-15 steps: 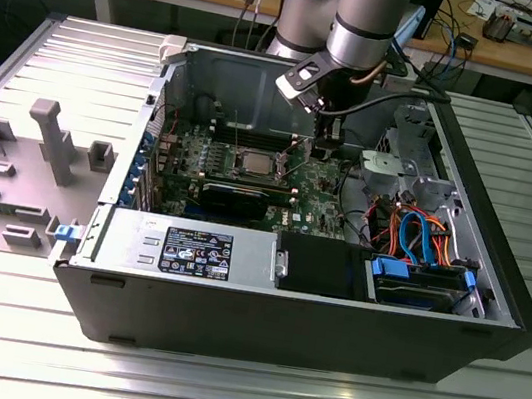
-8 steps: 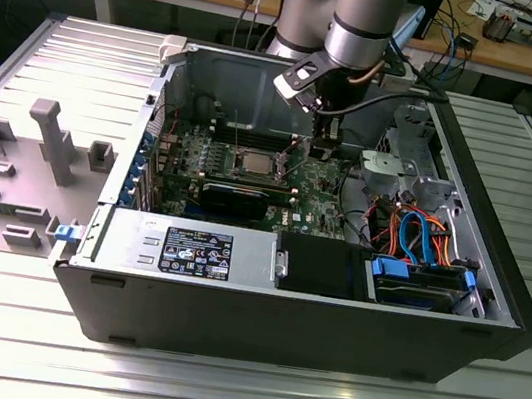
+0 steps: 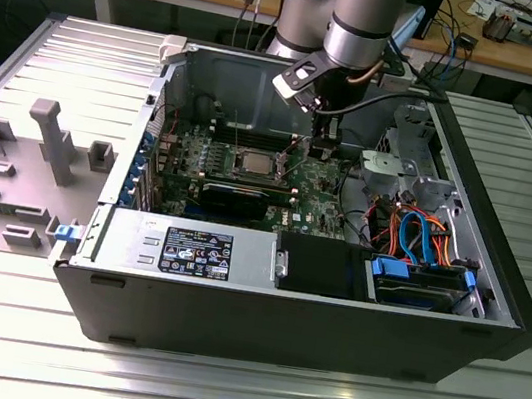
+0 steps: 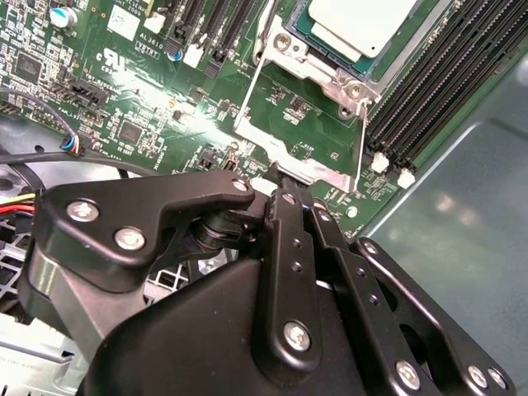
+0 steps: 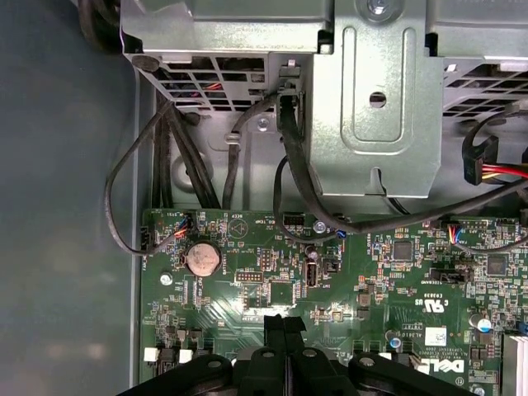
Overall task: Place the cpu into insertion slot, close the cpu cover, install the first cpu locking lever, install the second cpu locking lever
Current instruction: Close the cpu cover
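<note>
The cpu [image 4: 359,21], a flat silver-grey square, lies in the insertion slot [image 4: 330,78], whose shiny metal rim shows around it. In the exterior view the cpu [image 3: 254,164] sits mid-board inside the open case. The cpu cover [image 4: 326,175], a thin silver frame with a square window, stands swung open away from the slot, with green board visible through it. My gripper [image 4: 276,175] is shut, and its black fingertips meet the cover's free edge; whether they pinch it is hidden. Both fingers press together in the first wrist view, where my gripper [image 5: 285,320] hovers over the motherboard. In the exterior view my gripper [image 3: 320,153] hangs just to the right of the slot.
Black memory slots [image 4: 445,74] run beside the socket. A long black card [image 3: 236,198] and the power supply [image 3: 187,248] lie toward the case front. A drive cage with orange and blue cables [image 3: 421,244] is at the exterior view's right. Black cables [image 5: 165,157] and a metal bracket [image 5: 371,99] border the board.
</note>
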### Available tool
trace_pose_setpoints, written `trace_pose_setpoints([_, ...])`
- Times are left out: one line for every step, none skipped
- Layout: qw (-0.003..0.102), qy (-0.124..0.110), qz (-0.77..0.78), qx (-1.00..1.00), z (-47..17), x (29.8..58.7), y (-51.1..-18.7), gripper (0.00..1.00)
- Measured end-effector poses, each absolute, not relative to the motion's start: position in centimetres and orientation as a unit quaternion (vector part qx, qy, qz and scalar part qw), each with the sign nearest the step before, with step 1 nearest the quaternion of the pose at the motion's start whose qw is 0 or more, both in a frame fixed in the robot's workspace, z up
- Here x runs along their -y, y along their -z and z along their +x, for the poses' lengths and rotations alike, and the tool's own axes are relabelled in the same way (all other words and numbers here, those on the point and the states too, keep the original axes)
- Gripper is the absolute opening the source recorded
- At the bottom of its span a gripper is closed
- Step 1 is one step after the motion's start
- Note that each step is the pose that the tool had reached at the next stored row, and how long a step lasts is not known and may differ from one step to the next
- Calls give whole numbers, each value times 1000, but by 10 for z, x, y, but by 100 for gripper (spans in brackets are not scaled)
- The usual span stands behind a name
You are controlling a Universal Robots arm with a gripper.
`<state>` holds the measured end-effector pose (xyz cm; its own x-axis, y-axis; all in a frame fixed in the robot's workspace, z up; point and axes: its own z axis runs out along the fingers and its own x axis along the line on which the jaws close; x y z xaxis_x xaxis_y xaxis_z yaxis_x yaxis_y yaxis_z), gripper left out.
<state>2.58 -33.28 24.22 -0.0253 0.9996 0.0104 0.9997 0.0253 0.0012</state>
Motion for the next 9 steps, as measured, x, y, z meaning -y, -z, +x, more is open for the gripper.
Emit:
trace_pose_setpoints([3,4,-698,716,26,333,-242,11])
trace_pose_setpoints([3,4,-698,716,25,333,-242,11])
trace_pose_setpoints([3,4,-698,716,25,333,-242,11])
trace_pose_setpoints([3,4,-698,716,25,333,-242,11])
trace_pose_setpoints([3,4,-698,716,25,333,-242,11])
trace_pose_setpoints([3,4,-698,716,25,333,-242,11])
trace_pose_setpoints([3,4,-698,716,24,333,-242,11])
trace_pose_setpoints([3,4,-698,716,24,333,-242,11])
trace_pose_setpoints([3,4,-698,716,24,333,-242,11])
